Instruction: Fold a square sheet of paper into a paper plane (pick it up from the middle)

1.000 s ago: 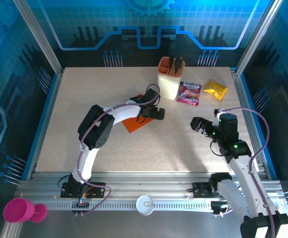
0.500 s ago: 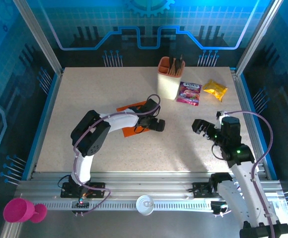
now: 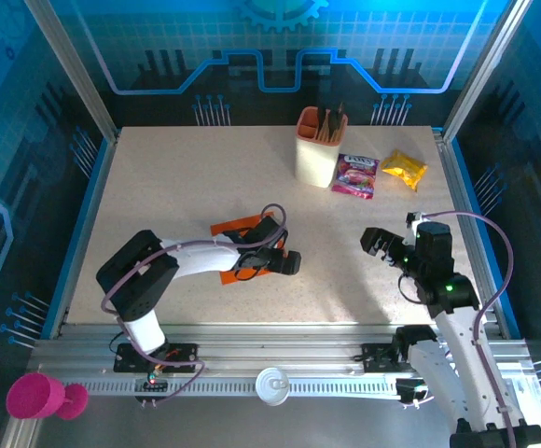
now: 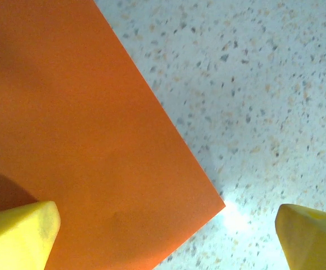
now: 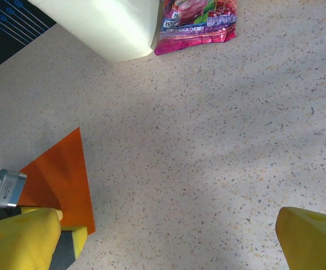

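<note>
1. At the far side of the table [image 3: 159,187] a peach cup [image 3: 313,161] stands upright. A few dark and brown sticks [image 3: 326,121] poke out of its top (too small for me to say what they are).
2. Just right of the cup a pink packet [image 3: 355,175] lies flat, and a yellow packet [image 3: 404,169] lies beyond it, near the right edge.
3. The paper [image 3: 238,227] lies flat on the table, left of the middle and well apart from the cup. The left arm [image 3: 196,257] reaches across over its centre.
4. In the right wrist view one corner of the paper points up toward the cup. In the left wrist view a straight edge runs diagonally down to a sharp corner. I cannot tell a long axis, since the arm hides the middle.
5. The left jaws are spread wide, astride that sharp corner. One yellow fingertip [image 4: 19,233] is over the paper and the other [image 4: 312,236] is over bare table. They pinch nothing, and I cannot tell whether a tip touches the sheet.
6. The right jaws are spread just as wide, empty, over bare table right of the middle and well apart from the paper.
</note>
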You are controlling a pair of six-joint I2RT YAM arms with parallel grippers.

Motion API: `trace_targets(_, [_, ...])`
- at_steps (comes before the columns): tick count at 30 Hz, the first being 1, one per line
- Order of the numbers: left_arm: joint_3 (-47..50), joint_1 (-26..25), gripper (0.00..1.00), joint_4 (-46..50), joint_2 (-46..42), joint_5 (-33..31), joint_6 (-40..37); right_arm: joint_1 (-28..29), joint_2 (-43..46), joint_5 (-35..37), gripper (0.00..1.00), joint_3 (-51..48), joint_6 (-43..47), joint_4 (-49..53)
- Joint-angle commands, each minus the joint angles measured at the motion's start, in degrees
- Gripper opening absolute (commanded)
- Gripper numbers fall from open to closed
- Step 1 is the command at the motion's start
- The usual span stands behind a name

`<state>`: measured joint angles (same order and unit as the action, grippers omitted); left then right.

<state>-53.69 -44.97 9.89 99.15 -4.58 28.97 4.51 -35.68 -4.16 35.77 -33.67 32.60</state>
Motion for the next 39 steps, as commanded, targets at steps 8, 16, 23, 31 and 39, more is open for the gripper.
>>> trace_targets(8, [-0.7,-0.2,1.00,5.9,-11.4,-1.1,3.2,0.7,-1.6,1.7,0.99,-0.6,0.1,0.6])
trace_targets(16, [-2.2,0.6,1.00,14.7,-16.3,-12.2,10.2,0.7,-1.7,2.5,0.99,-1.1,2.3,-1.4])
trace_targets(23, [-6.8,4.6,1.00,22.5,-10.5,-11.9,14.3,2.5,-9.4,-8.5,0.99,-0.7,5.5,-6.7])
trace_targets(31, [-11.3,8.8,1.00,25.6,-1.3,-7.5,22.1,23.3,-19.6,2.2,0.99,-2.6,-0.2,-16.2])
trace_targets(39, [-16.5,8.9,1.00,26.4,5.4,-5.2,20.8,35.1,-31.9,12.2,0.99,0.2,-4.7,-19.8])
